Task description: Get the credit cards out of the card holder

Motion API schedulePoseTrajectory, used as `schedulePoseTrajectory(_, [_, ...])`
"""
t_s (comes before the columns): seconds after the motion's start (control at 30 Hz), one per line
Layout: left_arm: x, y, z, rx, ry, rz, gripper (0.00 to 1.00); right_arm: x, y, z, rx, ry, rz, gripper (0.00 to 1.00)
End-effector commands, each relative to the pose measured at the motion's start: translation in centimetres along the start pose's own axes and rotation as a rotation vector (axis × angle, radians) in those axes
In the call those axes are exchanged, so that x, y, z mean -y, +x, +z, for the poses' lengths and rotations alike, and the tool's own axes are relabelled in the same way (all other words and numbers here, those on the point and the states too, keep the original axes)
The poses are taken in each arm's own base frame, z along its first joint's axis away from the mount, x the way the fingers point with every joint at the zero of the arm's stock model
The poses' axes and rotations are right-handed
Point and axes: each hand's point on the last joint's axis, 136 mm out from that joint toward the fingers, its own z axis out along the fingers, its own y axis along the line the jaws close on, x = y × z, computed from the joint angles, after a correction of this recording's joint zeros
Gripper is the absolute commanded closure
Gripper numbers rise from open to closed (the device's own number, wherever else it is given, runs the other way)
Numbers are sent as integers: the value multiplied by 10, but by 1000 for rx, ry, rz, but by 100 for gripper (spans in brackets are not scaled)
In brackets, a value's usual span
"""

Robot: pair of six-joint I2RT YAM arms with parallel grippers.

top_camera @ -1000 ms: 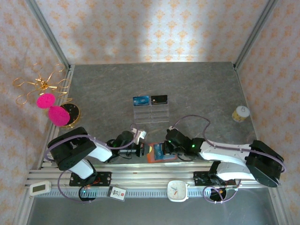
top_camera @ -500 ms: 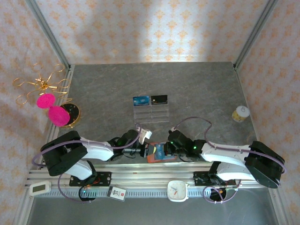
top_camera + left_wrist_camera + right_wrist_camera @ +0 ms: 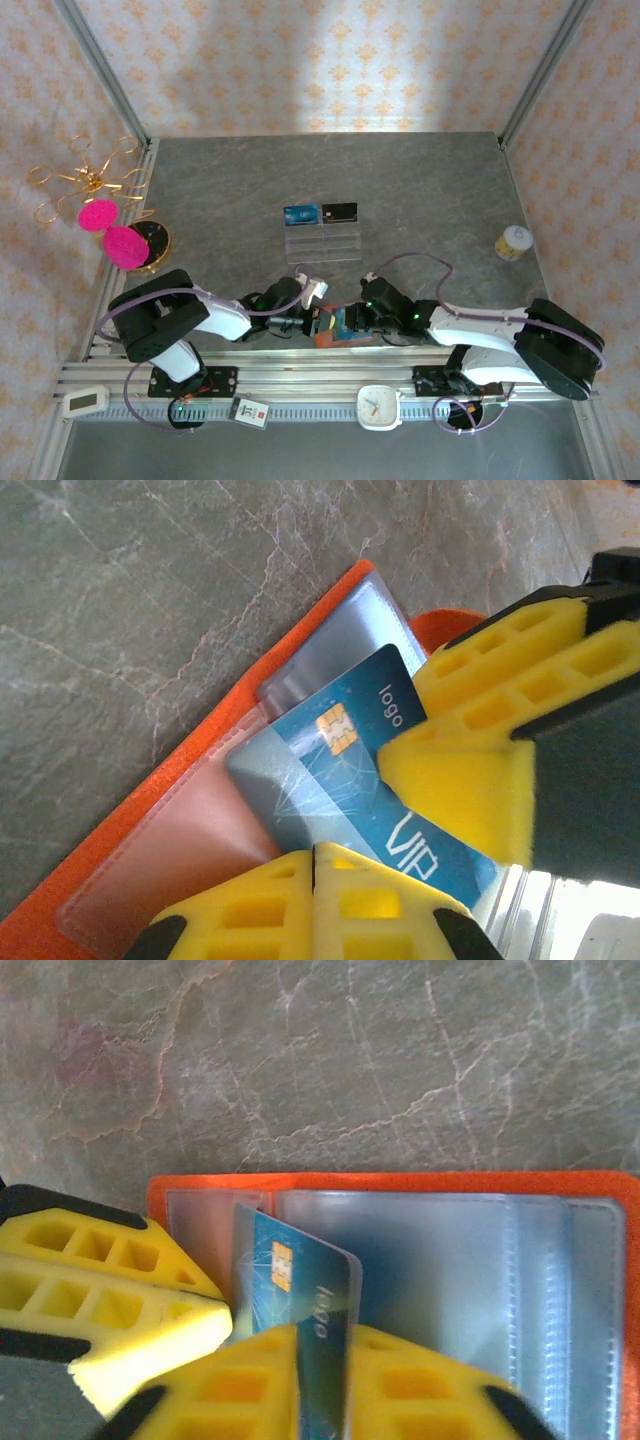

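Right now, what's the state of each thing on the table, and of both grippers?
card holder: open, lying flat, pockets up.
blue VIP card: partly out of its pocket, tilted up.
right gripper: closing on the blue VIP card.
left gripper: shut, tips at the card holder.
clear tray: two cards on its far side.
second blue card: in the tray.
black card: in the tray.

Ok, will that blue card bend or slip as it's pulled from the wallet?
Probably stiff: the blue card shows a straight edge between the right gripper's fingers. Its glossy face could slip in the grip. The orange wallet looks thin and light, so it may drag along.
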Motion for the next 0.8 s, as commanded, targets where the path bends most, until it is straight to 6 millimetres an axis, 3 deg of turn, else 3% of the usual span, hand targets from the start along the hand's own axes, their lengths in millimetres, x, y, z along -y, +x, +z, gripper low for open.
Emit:
schedulePoseTrajectory(0.0, [-29, 32, 1, -102, -97, -43, 100, 15, 0, -2, 17, 59, 12, 98])
schedulePoseTrajectory(0.17, [-26, 27, -2, -85, -89, -36, 100, 19, -26, -34, 157, 102, -24, 100])
schedulePoseTrajectory(0.33, [-12, 3, -10, -17, -59, -19, 100, -21, -64, -76, 321, 0, -140, 100])
schedulePoseTrajectory(0.5, [16, -61, -53, 220, -27, -1, 80, -61, -108, -97, 437, 9, -323, 100])
schedulePoseTrajectory(0.6, [20, -83, -85, 329, -66, 15, 71, -88, -143, -110, 502, -29, -427, 100])
schedulePoseTrajectory(0.63, [19, -87, -94, 353, -79, 17, 65, -97, -152, -113, 513, -43, -462, 100])
schedulePoseTrajectory(0.67, [18, -90, -103, 372, -94, 17, 43, -105, -162, -114, 520, -54, -506, 100])
schedulePoseTrajectory(0.7, [18, -93, -114, 395, -105, 19, 2, -114, -172, -115, 528, -67, -553, 100])
schedulePoseTrajectory(0.77, [18, -99, -132, 437, -126, 18, 1, -132, -184, -116, 523, -101, -654, 100])
